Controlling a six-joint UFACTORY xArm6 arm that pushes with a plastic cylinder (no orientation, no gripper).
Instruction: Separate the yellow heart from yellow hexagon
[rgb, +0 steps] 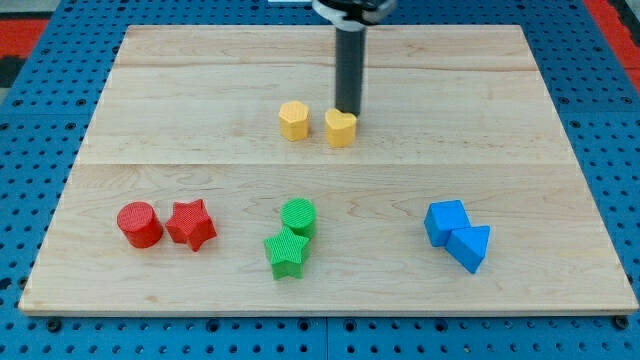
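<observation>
Near the board's top centre, your yellow hexagon (293, 120) sits just left of the yellow heart (341, 128), a narrow gap between them: the separation looks barely begun, with most of the push left. Your rod stands upright, my tip (347, 110) meeting the heart's far edge from the view's top. No jaws exist to spread or press.

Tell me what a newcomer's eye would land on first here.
First, the dark rod coming down from the view's top, my tip right behind the yellow heart, with the yellow hexagon just to the heart's left across a narrow gap. Next, the bright pairs along the view's bottom: red at the left, green in the middle, blue at the right.
</observation>
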